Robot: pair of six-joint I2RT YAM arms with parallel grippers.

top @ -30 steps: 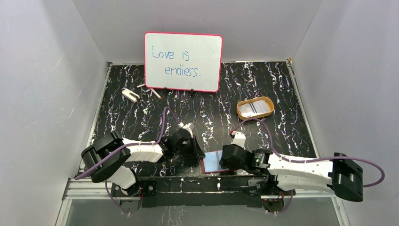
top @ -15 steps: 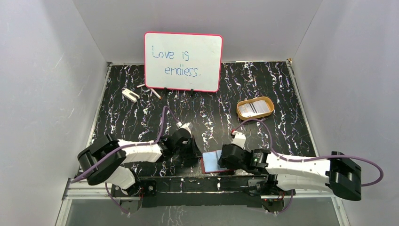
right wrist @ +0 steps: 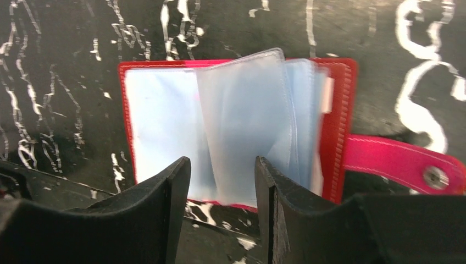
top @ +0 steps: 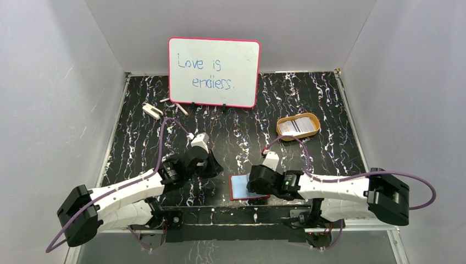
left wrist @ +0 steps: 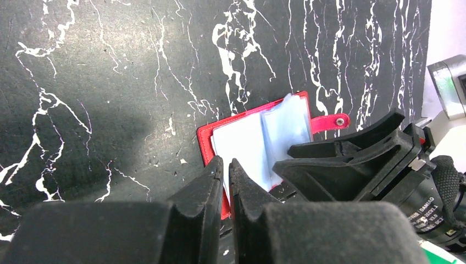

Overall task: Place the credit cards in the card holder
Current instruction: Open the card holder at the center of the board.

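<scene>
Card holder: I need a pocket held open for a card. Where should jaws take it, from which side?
Probably the clear sleeve standing up from the middle of the open card holder, pinched at its near edge, coming from the near side. The red covers lie flat on the table, leaving little to close around; this leaf lifts free.

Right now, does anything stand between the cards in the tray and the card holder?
Yes. The right tool hovers over the open card holder, and its purple cable arcs across the direct line from the cards in the tray.
</scene>
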